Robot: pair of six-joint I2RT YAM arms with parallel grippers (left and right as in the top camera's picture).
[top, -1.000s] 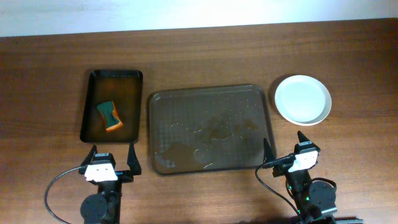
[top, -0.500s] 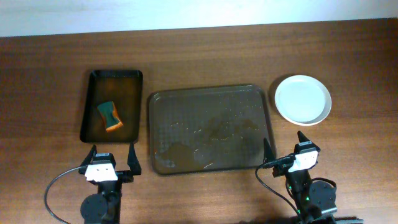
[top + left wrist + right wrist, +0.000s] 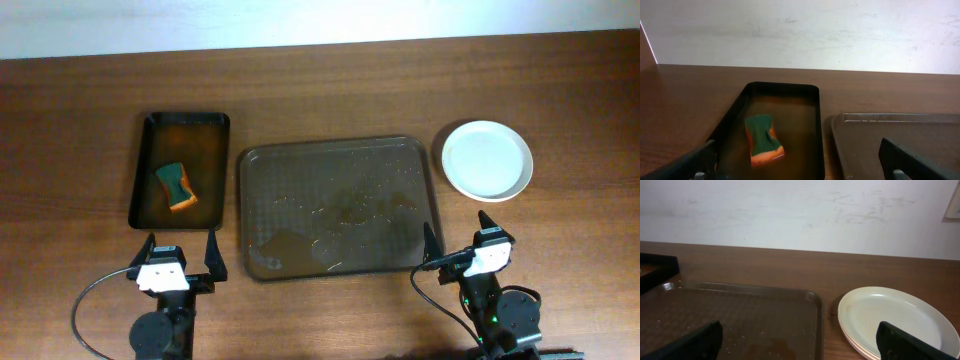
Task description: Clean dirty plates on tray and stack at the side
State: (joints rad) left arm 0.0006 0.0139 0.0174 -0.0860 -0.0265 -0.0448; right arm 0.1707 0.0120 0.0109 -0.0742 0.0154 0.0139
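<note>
Bench point(image 3: 330, 90) of dark brown wood carries everything, with a pale wall behind its far edge. My left jaws sit at the near left edge, spread wide apart, the two fingers showing in the bottom corners of my left wrist view. Just beyond them lies a small, narrow black tray point(image 3: 188, 117) with its long side running away from me, and it holds a shallow layer of brownish liquid. A sponge point(image 3: 177, 186), green on top and orange underneath, lies in that liquid in the nearer half of the black tray, turned slightly askew. Just right of it, apart by a thin strip of bench, lies the large brown-grey tray point(image 3: 300, 170), its long side across my front; its floor is wet, with scattered droplets and a few darker puddle patches toward the middle and the near side. My right jaws sit at the near right corner of this tray, also spread wide apart. The plates point(image 3: 487, 160) are stacked on the bench just right of the tray's far right corner, off the tray and not touching it; the top one is cream-white and looks clean, and my right wrist view shows at least two rims, one upon the other
</note>
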